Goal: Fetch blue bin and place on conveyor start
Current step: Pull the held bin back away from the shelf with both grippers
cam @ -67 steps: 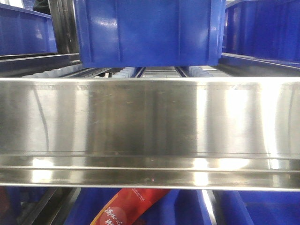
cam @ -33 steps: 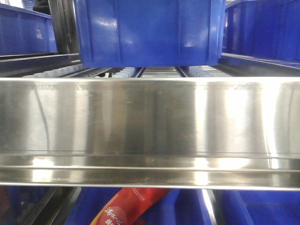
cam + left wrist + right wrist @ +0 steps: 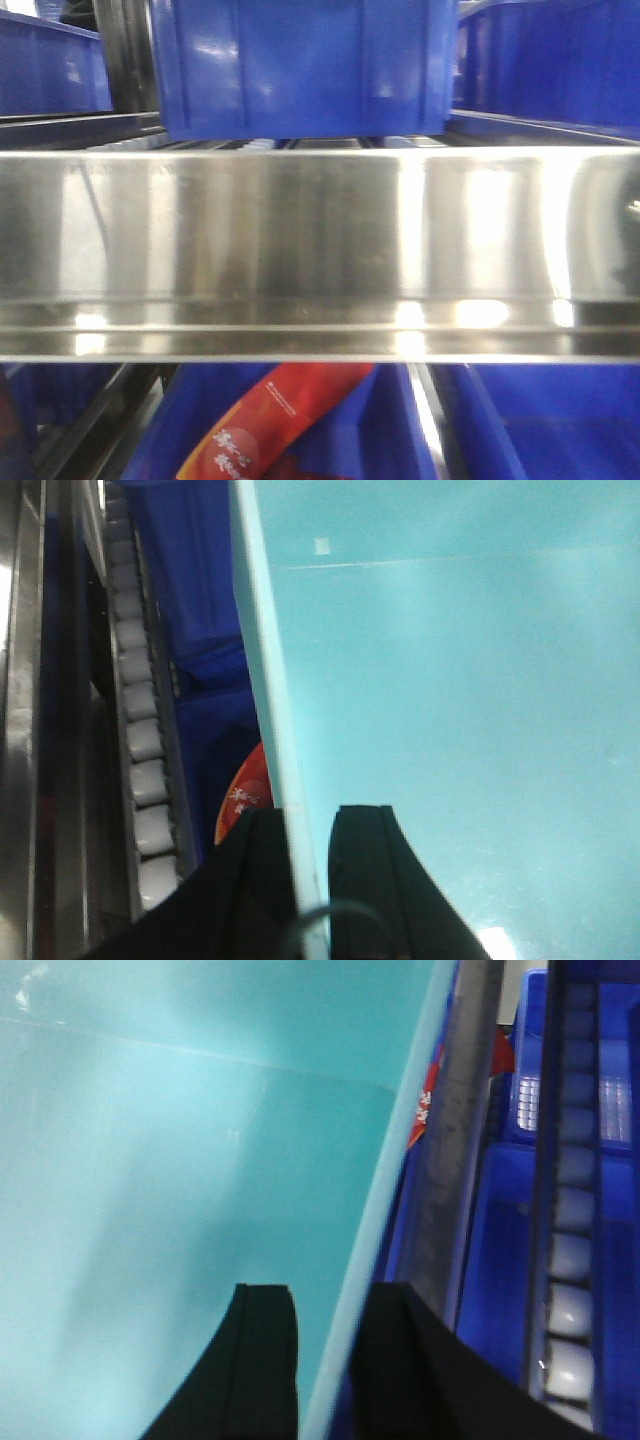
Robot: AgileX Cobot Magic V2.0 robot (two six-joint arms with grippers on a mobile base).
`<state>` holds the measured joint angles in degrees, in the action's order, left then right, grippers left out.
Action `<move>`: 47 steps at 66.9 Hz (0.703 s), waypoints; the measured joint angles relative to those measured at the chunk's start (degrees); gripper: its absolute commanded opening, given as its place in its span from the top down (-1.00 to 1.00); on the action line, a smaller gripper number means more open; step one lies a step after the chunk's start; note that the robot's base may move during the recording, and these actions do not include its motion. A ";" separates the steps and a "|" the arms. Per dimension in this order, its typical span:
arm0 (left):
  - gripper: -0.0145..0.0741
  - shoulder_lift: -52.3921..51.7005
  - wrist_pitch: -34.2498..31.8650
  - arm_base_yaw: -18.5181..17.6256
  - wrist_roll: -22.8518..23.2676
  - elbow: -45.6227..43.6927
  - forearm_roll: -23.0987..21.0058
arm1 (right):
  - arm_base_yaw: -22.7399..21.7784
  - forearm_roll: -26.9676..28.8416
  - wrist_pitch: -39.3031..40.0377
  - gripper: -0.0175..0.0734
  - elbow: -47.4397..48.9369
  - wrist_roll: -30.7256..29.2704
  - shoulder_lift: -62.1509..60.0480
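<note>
Bimanual hold on the blue bin (image 3: 450, 680) inside the rack. The left gripper (image 3: 305, 880) is straddling the tub's left wall, one black finger outside the thin rim (image 3: 268, 680) and one inside, closed against it; the right gripper (image 3: 335, 1360) is pinching the opposite wall in the same manner, so the bin is lying between the two arms with neither arm the nearer. In both wrist views the rim is running straight away from the camera, so the gripped walls are pointing forward into the rack and the pale smooth floor is filling the space between the arms.

The conveyor start is appearing in no view; its direction from the bin cannot be told.

Room is scarce on both flanks: a white roller track (image 3: 140, 750) and a dark blue crate (image 3: 200, 630) are sitting just beside the left wall, while a grey steel post (image 3: 455, 1160) is standing very near the right rim, with another roller lane (image 3: 572, 1260) beyond it. In the front view a broad stainless rail (image 3: 320, 240) is spanning the frame, with a ribbed royal-blue crate (image 3: 300, 60) above and a red packet (image 3: 270, 425) below. By judgement, the coming move is calling for a level, matched withdrawal by both arms, since any skew is risking a rim catching the post or the rollers.
</note>
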<state>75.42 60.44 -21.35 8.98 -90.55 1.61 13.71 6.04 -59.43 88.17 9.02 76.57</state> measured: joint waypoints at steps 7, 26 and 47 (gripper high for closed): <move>0.92 0.00 -0.35 0.00 0.00 0.00 0.23 | 0.00 0.00 1.45 0.95 0.00 0.00 0.00; 0.92 0.00 -1.15 0.00 0.09 0.00 1.13 | 0.00 -0.22 6.48 0.95 0.00 0.00 0.00; 0.92 0.00 -1.26 0.00 0.09 0.00 1.24 | 0.00 -0.31 7.62 0.95 0.00 0.00 0.00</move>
<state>75.42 59.18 -21.35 9.07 -90.55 2.85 13.71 5.73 -51.81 88.17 9.02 76.57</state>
